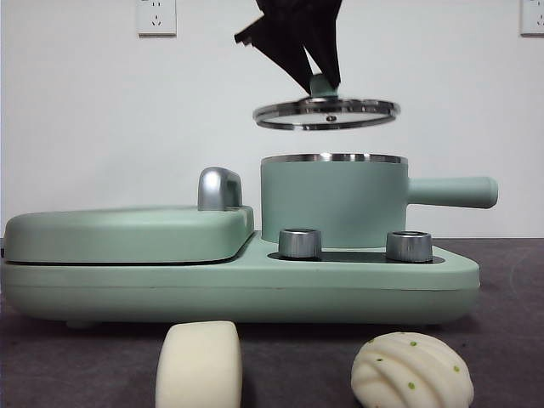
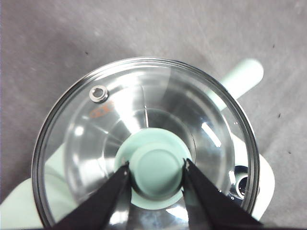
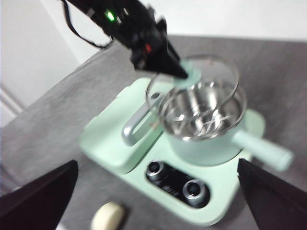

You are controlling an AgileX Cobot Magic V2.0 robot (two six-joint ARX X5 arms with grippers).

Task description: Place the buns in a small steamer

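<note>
Left pincer (image 2: 156, 167) grasps the lid (image 1: 326, 112) knob above the small steamer (image 1: 333, 201).

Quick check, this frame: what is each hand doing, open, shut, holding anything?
Left hand: shut on the green knob of the round glass lid, held above the mint-green cylindrical steamer pot.
Right hand: open, holding nothing.

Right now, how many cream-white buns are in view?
2. The smooth plain cream-white bun lies on the table before the mint-green cooker's flat cover; the ridged green-specked bun lies before its dials. Neither is in the steamer pot.
</note>
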